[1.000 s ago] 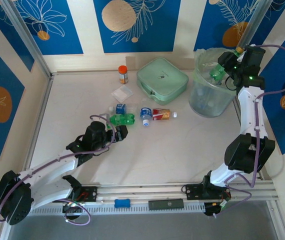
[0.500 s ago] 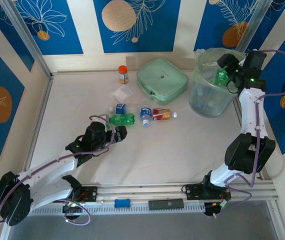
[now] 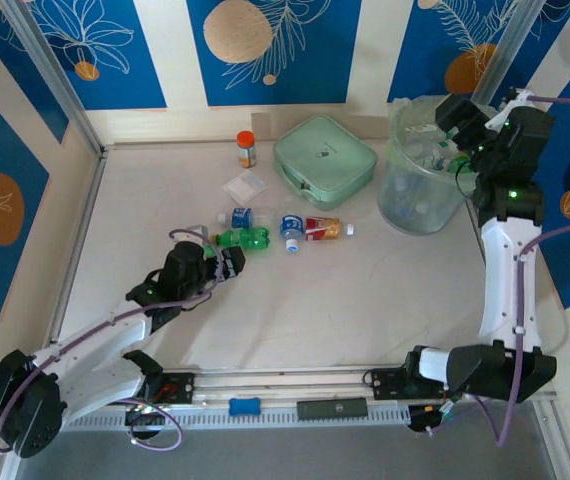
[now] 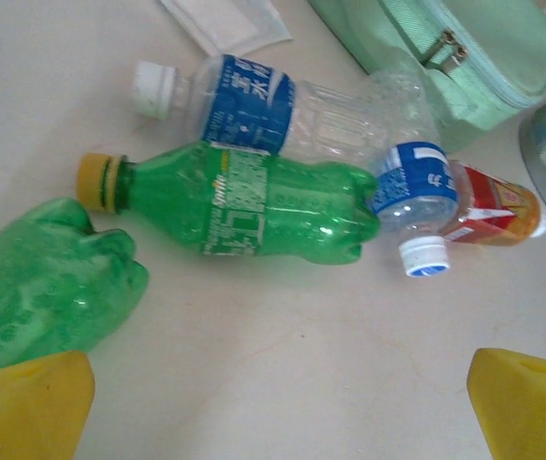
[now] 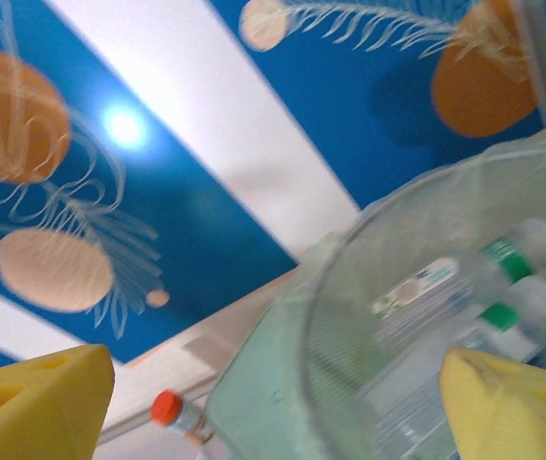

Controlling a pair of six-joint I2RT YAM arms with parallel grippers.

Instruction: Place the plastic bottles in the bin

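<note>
Bottles in the bin: several clear bottles point(image 5: 426, 283), two of them green-capped, lie inside the bin point(image 3: 420, 205) at the far right corner of the worktop point(image 3: 345, 290).
Bottles on the worktop: near the middle lies a blue-labelled clear bottle point(image 3: 240, 216), with a green bottle point(image 3: 245, 238) against its near side. A blue-capped bottle point(image 3: 292, 228) and a red-labelled bottle point(image 3: 323, 229) lie just to the right.
Crumpled green bottle point(image 4: 38, 283): just beside one yellow fingertip point(image 4: 24, 407) of the left gripper point(image 3: 227, 262); contact cannot be told.
Left gripper: low over the worktop, jaws spread wide, nothing between them.
Right gripper point(image 3: 451, 140): above the bin's rim, jaws wide apart and empty.
Toward the far edge: mint-green case point(image 3: 325, 160), orange-capped jar point(image 3: 247, 148), white packet point(image 3: 245, 186).
</note>
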